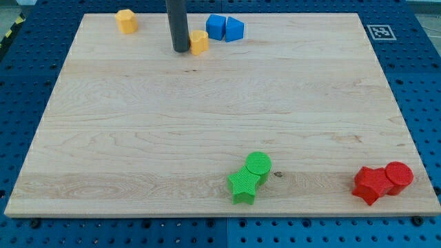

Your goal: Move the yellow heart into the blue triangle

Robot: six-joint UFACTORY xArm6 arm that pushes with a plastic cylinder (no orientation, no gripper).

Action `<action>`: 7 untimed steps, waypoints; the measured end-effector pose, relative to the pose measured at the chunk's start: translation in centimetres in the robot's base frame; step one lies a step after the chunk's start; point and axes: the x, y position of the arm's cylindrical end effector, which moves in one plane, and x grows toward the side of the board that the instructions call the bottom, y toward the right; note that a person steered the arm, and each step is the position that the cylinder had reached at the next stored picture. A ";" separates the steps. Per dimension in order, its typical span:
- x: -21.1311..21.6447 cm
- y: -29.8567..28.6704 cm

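Observation:
The yellow heart [199, 42] lies near the view's top, just left of the blue blocks. The blue triangle [234, 29] sits at the top, touching a blue cube [216, 27] on its left. A small gap separates the heart from the blue cube. My tip [181, 49] rests on the board, touching the heart's left side. The rod rises straight up out of the view's top.
A yellow hexagon [126, 21] lies at the top left. A green cylinder [259, 165] and green star [244, 186] touch at the bottom middle. A red star [371, 184] and red cylinder [398, 175] touch at the bottom right. The wooden board [138, 138] lies on a blue pegboard.

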 end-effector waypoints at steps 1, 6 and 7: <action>0.0 0.6; 0.6 3.5; 2.9 1.8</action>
